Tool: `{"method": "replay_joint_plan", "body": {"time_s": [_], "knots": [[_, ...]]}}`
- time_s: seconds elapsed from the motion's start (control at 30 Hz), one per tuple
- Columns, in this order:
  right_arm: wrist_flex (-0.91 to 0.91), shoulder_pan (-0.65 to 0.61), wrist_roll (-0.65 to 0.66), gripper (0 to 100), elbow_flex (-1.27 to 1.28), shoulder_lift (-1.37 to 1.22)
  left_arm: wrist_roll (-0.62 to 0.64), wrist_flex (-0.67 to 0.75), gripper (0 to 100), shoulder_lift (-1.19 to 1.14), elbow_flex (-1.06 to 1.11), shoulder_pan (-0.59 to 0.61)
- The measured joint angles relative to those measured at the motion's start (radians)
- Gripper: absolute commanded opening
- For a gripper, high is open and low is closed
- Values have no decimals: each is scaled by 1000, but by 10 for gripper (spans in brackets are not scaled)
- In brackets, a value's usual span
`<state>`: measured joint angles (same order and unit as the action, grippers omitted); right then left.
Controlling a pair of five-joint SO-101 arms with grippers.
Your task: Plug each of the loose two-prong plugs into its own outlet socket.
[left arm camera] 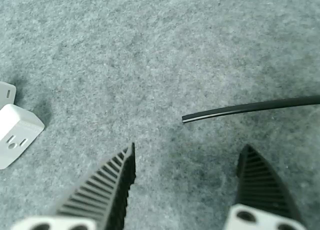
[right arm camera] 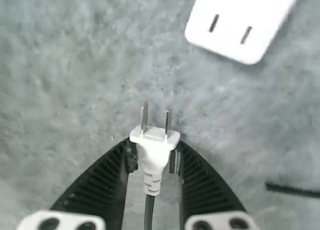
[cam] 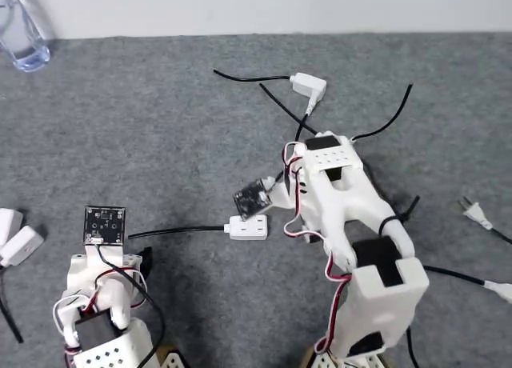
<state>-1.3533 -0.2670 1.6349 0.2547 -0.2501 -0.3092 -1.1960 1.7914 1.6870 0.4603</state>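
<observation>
Just short of the outlet socket (right arm camera: 240,25), your right gripper (right arm camera: 153,146) clamps the plug (right arm camera: 154,138) prongs-first for a straight push; your left gripper (left arm camera: 189,146) rests spread apart.

Grey surface (cam: 160,120) covered in matt, fuzzy, felt-like cloth with a rough nap. The two-prong plug (right arm camera: 154,142) has a smooth white plastic body with a slight sheen, two dull grey metal prongs (right arm camera: 144,116) and a matt black rubbery cord (right arm camera: 149,210). The outlet socket (right arm camera: 239,22) is smooth, glossy white plastic. The right pincer (right arm camera: 153,149) and left pincer (left arm camera: 190,149) have matt black ribbed plastic fingers (left arm camera: 107,185) on white plastic mounts. At eleven o'clock in the high view, a clear, shiny container (cam: 24,44).
</observation>
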Motion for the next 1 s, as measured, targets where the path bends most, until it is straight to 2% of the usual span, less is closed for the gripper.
{"method": "replay_joint_plan", "body": {"time_s": [0.13, 0.23, 0.4, 0.67, 1.0], "knots": [[-26, -14, -153, 8, 0, 32, 0, 0, 310, 0, 0, 0], [-26, -11, -210, 12, 0, 32, 0, 0, 310, 0, 0, 0], [48, -14, -221, 25, 35, 20, 0, 0, 310, 0, 0, 0], [107, -11, -224, 199, 60, -20, 0, 0, 310, 0, 0, 0], [91, -2, -224, 202, 60, -20, 0, 0, 310, 0, 0, 0]]}}
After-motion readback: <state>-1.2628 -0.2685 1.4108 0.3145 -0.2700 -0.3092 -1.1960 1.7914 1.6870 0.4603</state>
